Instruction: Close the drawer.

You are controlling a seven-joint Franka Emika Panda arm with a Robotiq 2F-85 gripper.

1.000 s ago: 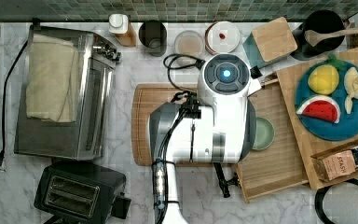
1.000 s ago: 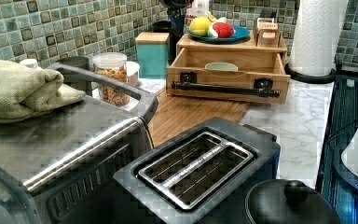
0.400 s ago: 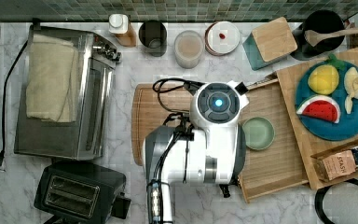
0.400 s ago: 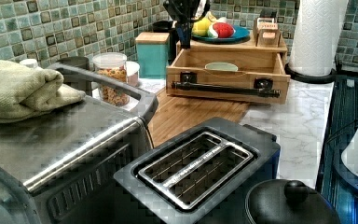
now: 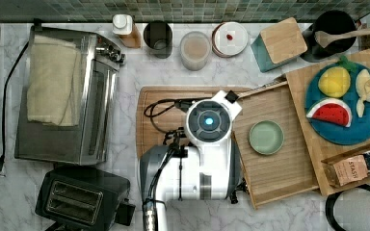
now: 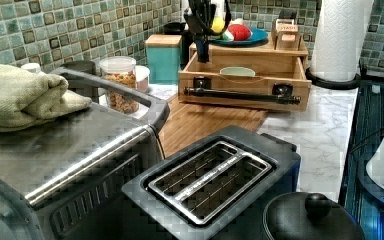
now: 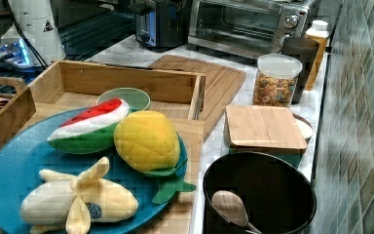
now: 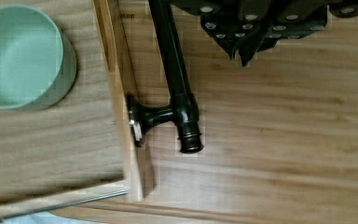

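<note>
We see the drawer (image 5: pixel 279 144) standing pulled out of its bamboo cabinet (image 6: pixel 285 54), its front overhanging the wooden cutting board (image 6: pixel 205 122) that lies on the marble surface (image 5: pixel 125 77). A pale green bowl (image 5: pixel 266 137) sits on the drawer's striped floor, near the middle. Across the drawer front runs a black bar handle (image 8: pixel 175 74), held off the wood by a short black post. In the left view the tool (image 6: pixel 201 37) hangs above the drawer's near corner at the left view's left, fingers pointing down; in the wrist view its dark fingertips (image 8: pixel 242 44) sit just beside the handle, over the cutting board, and we cannot tell whether they are spread or closed. On top of the cabinet rests a blue plate (image 7: pixel 9 180) with a plush watermelon slice (image 7: pixel 90 124), yellow fruit (image 7: pixel 146 141) and banana (image 7: pixel 78 200).
</note>
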